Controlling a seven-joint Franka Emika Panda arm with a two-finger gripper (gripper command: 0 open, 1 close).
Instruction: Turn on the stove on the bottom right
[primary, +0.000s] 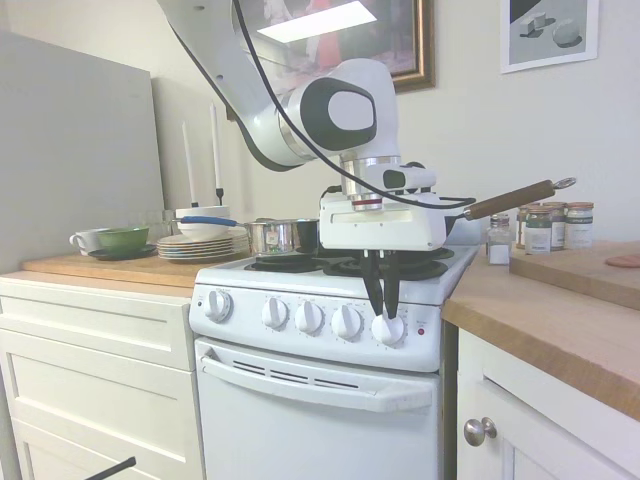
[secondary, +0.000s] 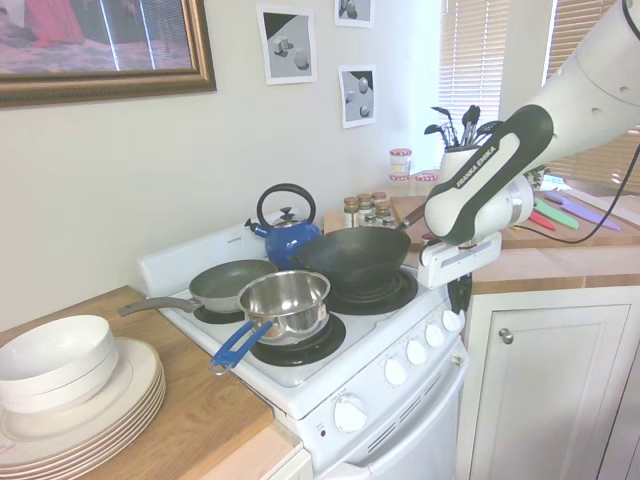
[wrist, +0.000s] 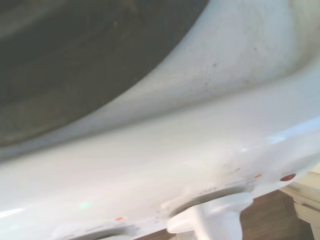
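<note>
The white stove has a row of round white knobs along its front panel. My gripper reaches down from above the panel's right end, and its dark fingers come together on the rightmost knob. A small red indicator light sits just right of that knob. From the other side, the gripper hangs over the same end knob of the stove. The blurred wrist view shows the white panel, a knob and the red light.
A black wok with a wooden handle sits on the burner behind the gripper. A steel pot, a frying pan and a blue kettle fill the other burners. Wooden counters with stacked plates and spice jars flank the stove.
</note>
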